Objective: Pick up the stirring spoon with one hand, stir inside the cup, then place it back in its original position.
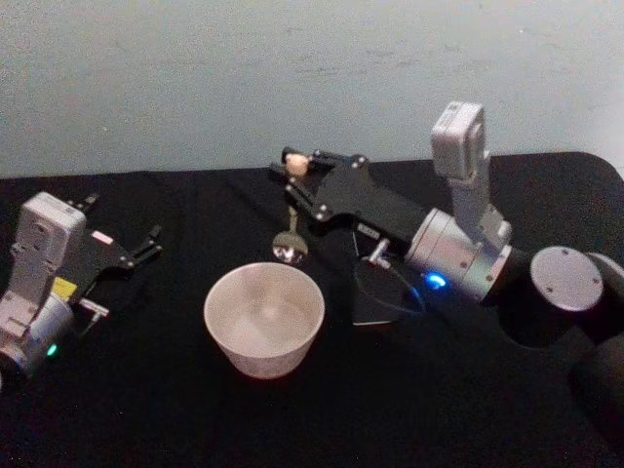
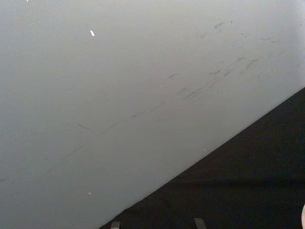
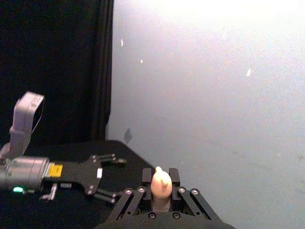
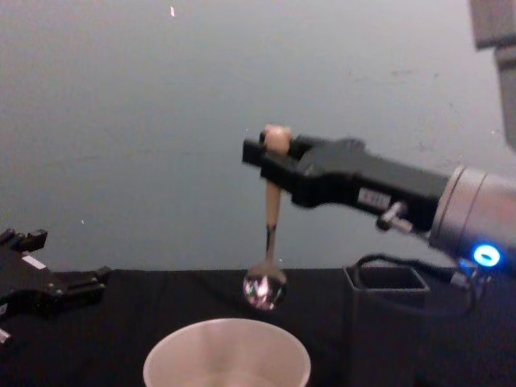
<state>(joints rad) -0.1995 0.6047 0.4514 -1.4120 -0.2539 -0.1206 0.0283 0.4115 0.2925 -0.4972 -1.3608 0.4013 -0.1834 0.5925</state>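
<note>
My right gripper point(image 1: 295, 163) is shut on the bear-head top of the stirring spoon point(image 1: 290, 248), which hangs straight down. In the chest view the spoon point(image 4: 270, 222) has its shiny bowl just above the far rim of the cream cup point(image 4: 226, 356), not inside it. The cup point(image 1: 263, 317) stands at the table's middle. The dark grey square holder point(image 4: 387, 322) stands to the cup's right, under the right arm. In the right wrist view the bear head point(image 3: 161, 182) sits between the gripper's fingers. My left gripper point(image 1: 127, 229) rests open at the left, apart from everything.
A black cloth covers the table point(image 1: 146, 409), with a pale wall point(image 1: 195, 78) close behind it. The right arm's body point(image 1: 468, 258) and its cable lie beside the holder. Bare cloth lies in front of the cup and between the cup and the left gripper.
</note>
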